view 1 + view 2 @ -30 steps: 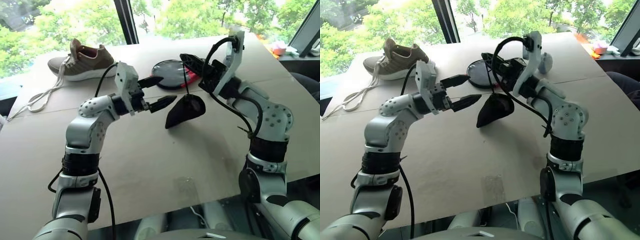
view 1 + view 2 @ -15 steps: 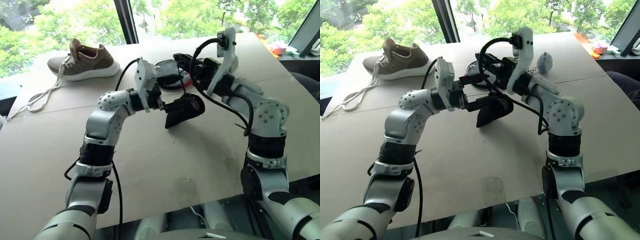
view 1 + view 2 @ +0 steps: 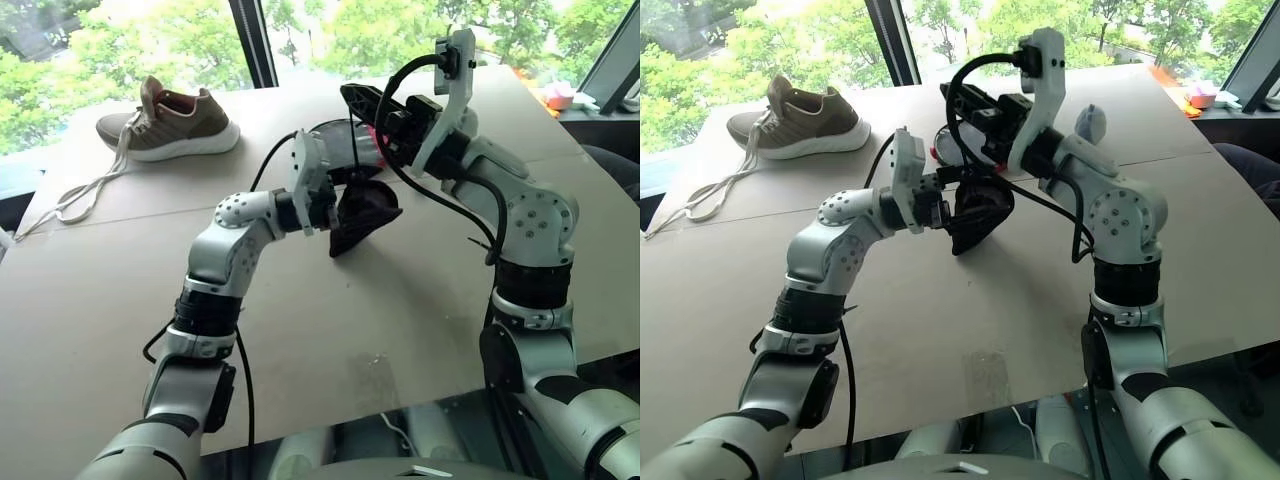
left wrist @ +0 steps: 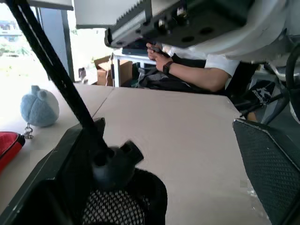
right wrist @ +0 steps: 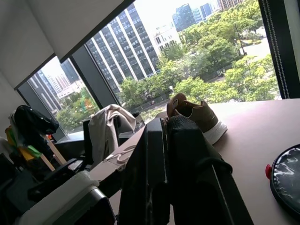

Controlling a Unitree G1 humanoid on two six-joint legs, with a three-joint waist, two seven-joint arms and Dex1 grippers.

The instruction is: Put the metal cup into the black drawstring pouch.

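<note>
My right pincer (image 3: 354,98) is pressed together on the cord (image 3: 353,145), well above the pouch (image 3: 366,214). I hold it high so the black bag hangs from its own string and the mouth hangs open. Whether the pouch's lowest corner touches the table (image 3: 300,330) I cannot tell.

My left pincer (image 3: 337,198) is spread wide, right against the pouch's side. One mesh pad (image 4: 267,161) stands off from the fabric and the cord's stopper (image 4: 112,161) lies between the fingers. I judge it is placed there to steady the bag or slide the stopper down.

The pouch hangs limp, so the cup is likely not inside, but I cannot confirm that. The shoe (image 3: 170,125) lies well apart from the pouch.
</note>
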